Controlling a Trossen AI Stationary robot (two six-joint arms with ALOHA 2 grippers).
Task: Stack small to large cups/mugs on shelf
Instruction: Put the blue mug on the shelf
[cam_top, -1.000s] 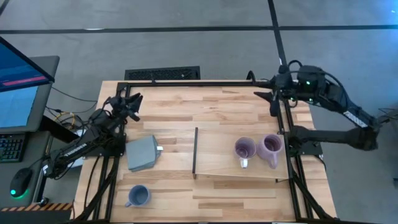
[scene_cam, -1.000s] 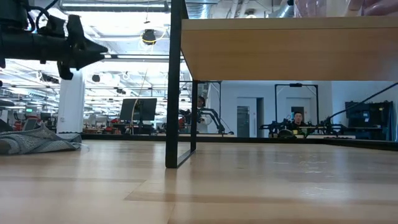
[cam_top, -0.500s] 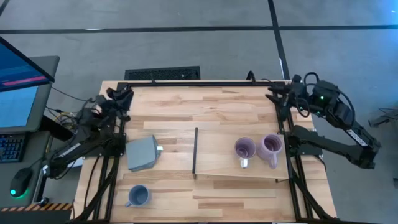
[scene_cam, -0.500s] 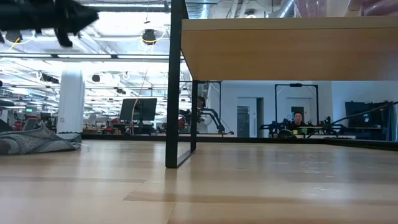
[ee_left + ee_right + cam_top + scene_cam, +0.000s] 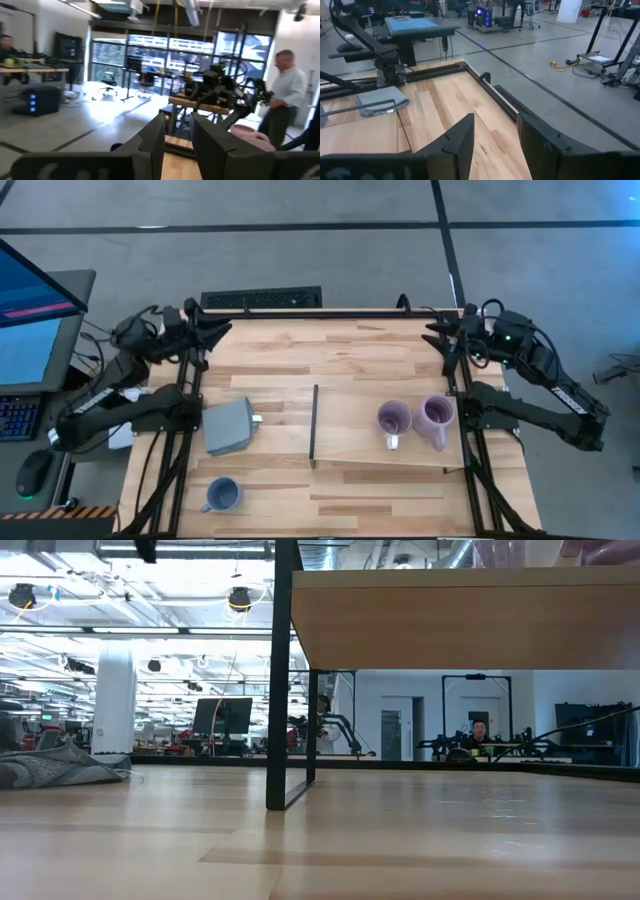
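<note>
In the high view two lavender mugs (image 5: 394,420) (image 5: 435,421) stand side by side, mouths up, at the right end of the light-wood shelf (image 5: 350,435). The shelf's black strip (image 5: 314,423) runs along its left short edge. The blue-grey mug (image 5: 222,495) stands on the tabletop near the near left corner. My left gripper (image 5: 220,330) is open above the far left corner, far from all three mugs. My right gripper (image 5: 437,338) is open at the far right edge, beyond the lavender mugs. Both wrist views show parted fingers, the left gripper (image 5: 177,137) and the right gripper (image 5: 495,140), with nothing between them.
A folded grey cloth lies on the table left of the shelf. In the low view the shelf (image 5: 460,620) stands raised on a black leg (image 5: 283,670). A keyboard (image 5: 262,299) lies beyond the far edge. A person (image 5: 285,95) stands in the room behind.
My left gripper has pulled back toward the far left corner and risen, leaving the low view at the top. My right arm has drawn back slightly toward the table's right edge. The mugs, cloth and shelf have stayed put.
</note>
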